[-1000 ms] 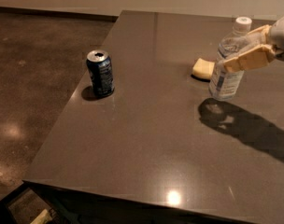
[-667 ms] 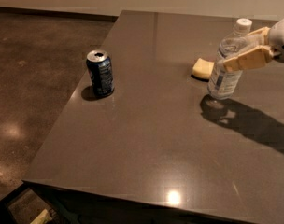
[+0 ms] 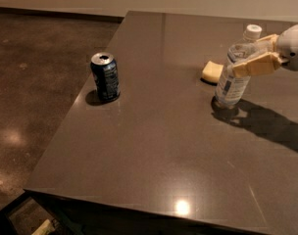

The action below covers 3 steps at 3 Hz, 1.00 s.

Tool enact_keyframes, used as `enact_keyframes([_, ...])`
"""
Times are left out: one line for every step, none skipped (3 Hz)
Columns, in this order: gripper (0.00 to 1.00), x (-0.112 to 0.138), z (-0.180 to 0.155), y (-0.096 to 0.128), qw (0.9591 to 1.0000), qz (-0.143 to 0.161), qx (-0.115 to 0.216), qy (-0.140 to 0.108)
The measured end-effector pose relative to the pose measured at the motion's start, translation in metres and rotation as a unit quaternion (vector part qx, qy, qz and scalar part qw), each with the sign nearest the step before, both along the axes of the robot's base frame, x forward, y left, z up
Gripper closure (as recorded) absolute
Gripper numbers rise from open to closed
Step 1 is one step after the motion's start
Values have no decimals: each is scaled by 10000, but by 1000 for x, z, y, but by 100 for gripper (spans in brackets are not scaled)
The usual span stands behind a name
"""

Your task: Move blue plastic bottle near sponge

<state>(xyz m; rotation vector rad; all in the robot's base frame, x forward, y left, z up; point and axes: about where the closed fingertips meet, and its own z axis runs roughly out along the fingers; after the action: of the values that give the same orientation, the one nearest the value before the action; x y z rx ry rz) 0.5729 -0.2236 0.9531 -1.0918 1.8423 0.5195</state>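
So the gripper (image 3: 245,54) is hanging out at the right side of the table (image 3: 159,151) and it's clamping the blue plastic bottle (image 3: 233,80) around its upper half, with one pale finger (image 3: 254,65) crossing the front and the other sitting behind, just under the cap. The bottle is standing in front of the sponge (image 3: 212,71), base a little way off from it. I can't tell whether the base is resting fully on the table or only skimming it. To me the placing part is looking pretty much done, so the release is where it's going to bite. The bottle isn't standing straight. Its long axis is running close to vertical, cap up, but it's leaning with the white cap tipping right toward the gripper and the base kicking out left toward the sponge. If the jaws are opening while it's tilting like that, I'm guessing it's toppling and rolling off across the slick tabletop. Thin ribbed plastic is also slippery and squashy, so it could be twisting in the grip. Any big nudge back is shoving the sponge. The soda can (image 3: 105,77) is sitting well apart on the left, no worry there.
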Motion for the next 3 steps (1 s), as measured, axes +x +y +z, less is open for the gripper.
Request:
enact_keyframes([59,4,-4,-2,10000,22,-2,38])
enact_keyframes([36,4,-8,0,9999,32,-146,-29])
enact_keyframes([12,5,-9,3,9999,53,-142,-24])
